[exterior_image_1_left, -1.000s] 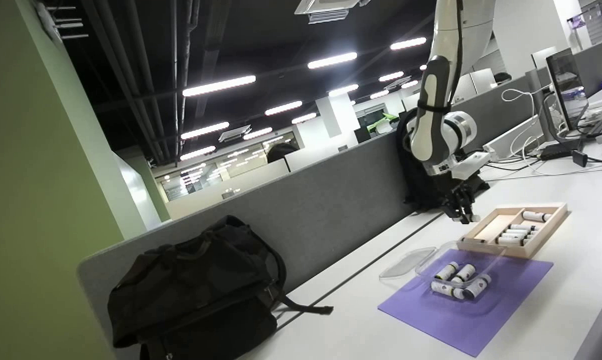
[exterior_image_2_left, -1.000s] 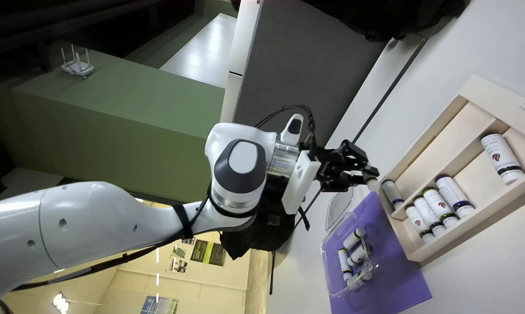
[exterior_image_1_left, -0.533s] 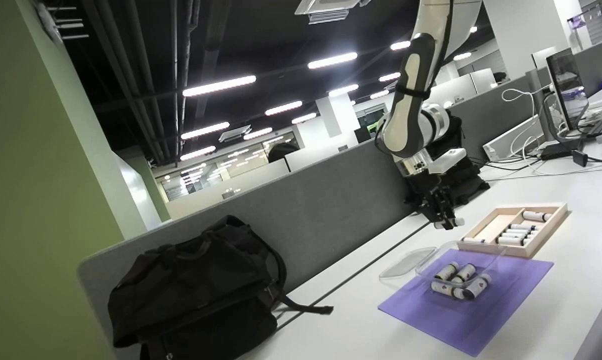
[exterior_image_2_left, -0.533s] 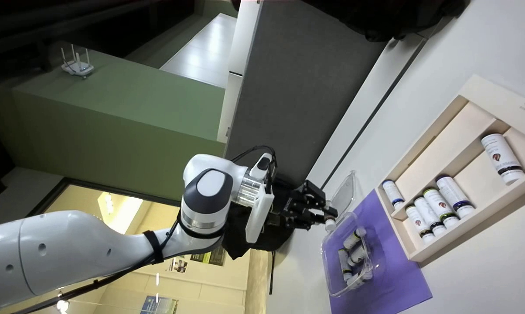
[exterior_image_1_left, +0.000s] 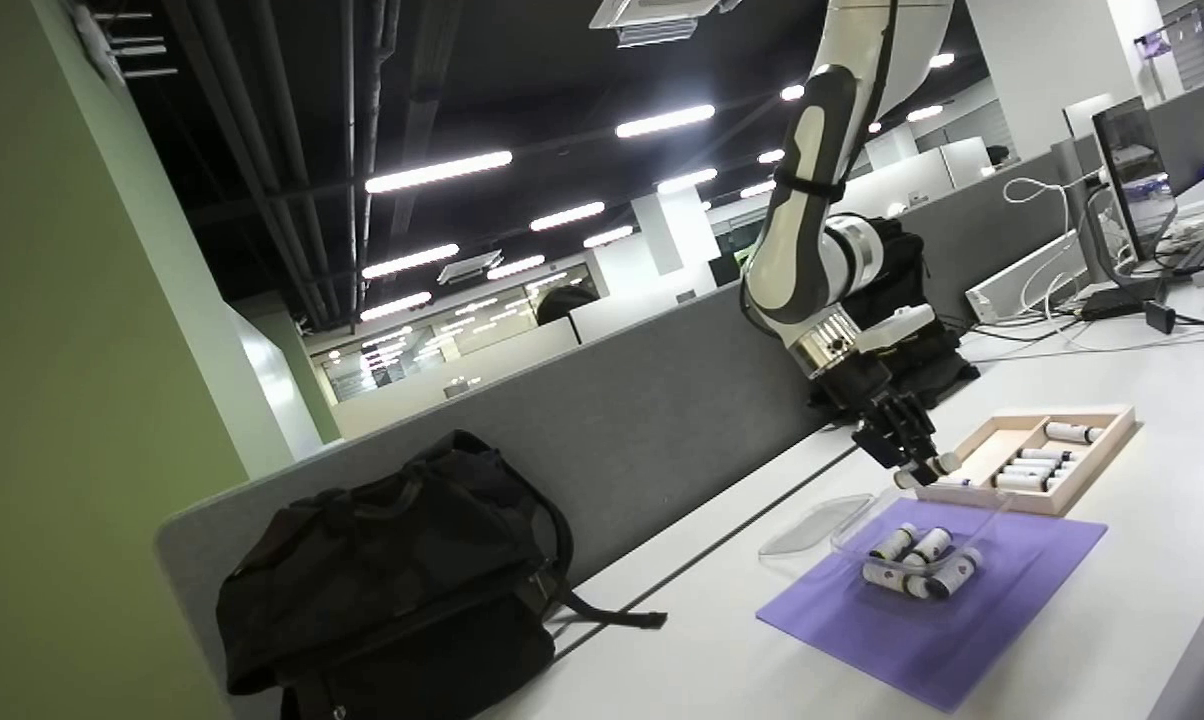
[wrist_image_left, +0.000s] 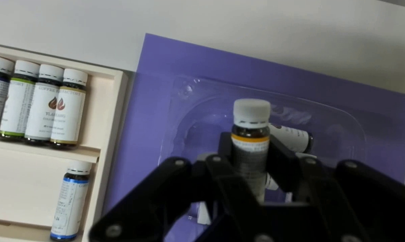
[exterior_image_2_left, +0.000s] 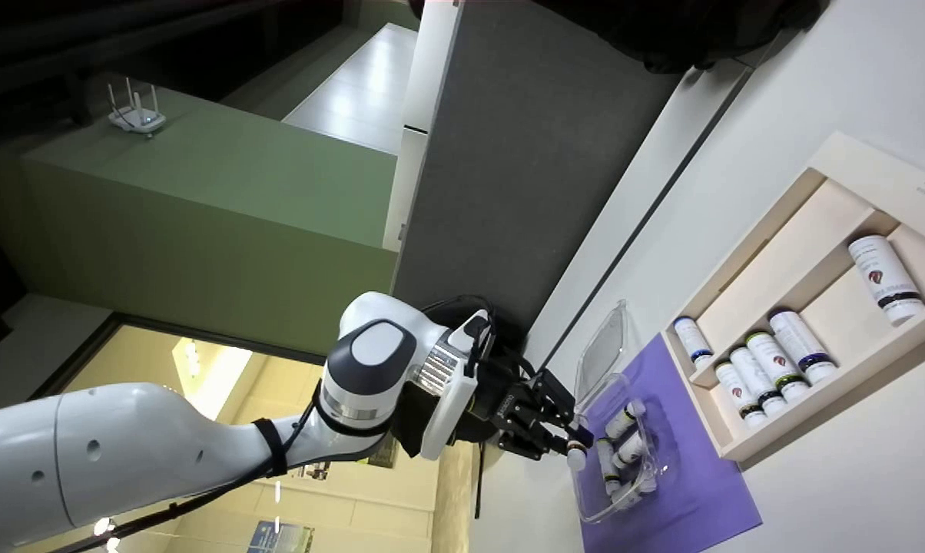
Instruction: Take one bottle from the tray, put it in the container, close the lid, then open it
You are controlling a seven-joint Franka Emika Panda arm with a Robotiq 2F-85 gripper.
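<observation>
The tool (wrist_image_left: 250, 145), clamped on the orange-banded bottle (wrist_image_left: 251, 153), should sink it well inside the clear container (wrist_image_left: 338, 139) before letting go.

Black backpack (exterior_image_1_left: 392, 580), grey partition (exterior_image_1_left: 682, 400).

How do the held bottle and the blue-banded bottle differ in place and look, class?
The held bottle is clamped in the gripper, while the blue-banded bottle lies in the wooden tray. The held bottle shows an orange band, while the blue-banded bottle shows two blue bands. Both have white caps.
</observation>
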